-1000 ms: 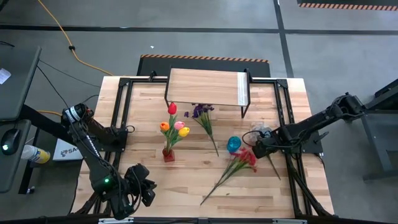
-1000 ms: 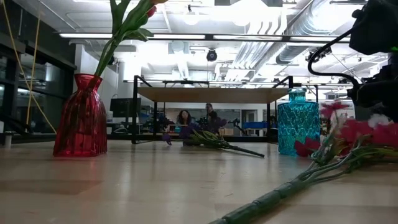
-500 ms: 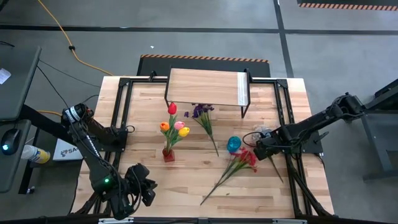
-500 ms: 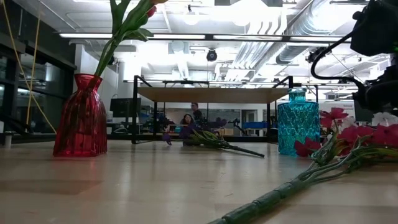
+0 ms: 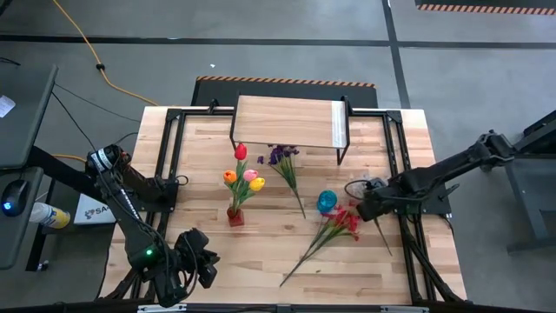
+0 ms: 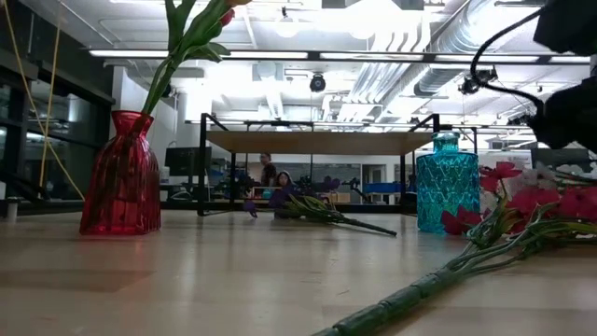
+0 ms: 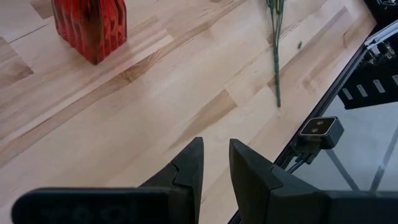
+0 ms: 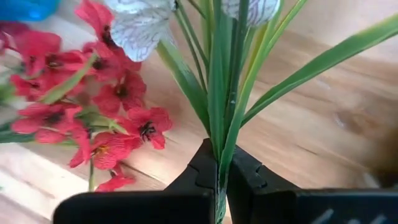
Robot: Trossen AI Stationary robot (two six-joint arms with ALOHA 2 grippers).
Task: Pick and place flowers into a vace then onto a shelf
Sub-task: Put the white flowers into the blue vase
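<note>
Right gripper (image 8: 219, 167) pinching the green stem of a white flower spray (image 8: 144, 28), fingers pressed on the stalk and long leaves, just beside the blue vase (image 5: 326, 203) and over the red blossom spray (image 5: 343, 222) lying on the table (image 5: 200, 261)

Left gripper (image 7: 214, 163) raised at the near left corner of the table, fingers close together with a thin gap, holding nothing, well apart from the flowers

Red vase (image 5: 235, 216) upright left of centre, holding red, orange, pink and yellow tulips (image 5: 245, 174)

Purple spray (image 5: 282, 161) flat on the table between the two vases, blossoms near the shelf (image 5: 287, 122), stem pointing toward the blue vase

Shelf standing at the far edge of the table, bare on top

Far behind the table in the low view, two people (image 6: 272, 177) small and dim
</note>
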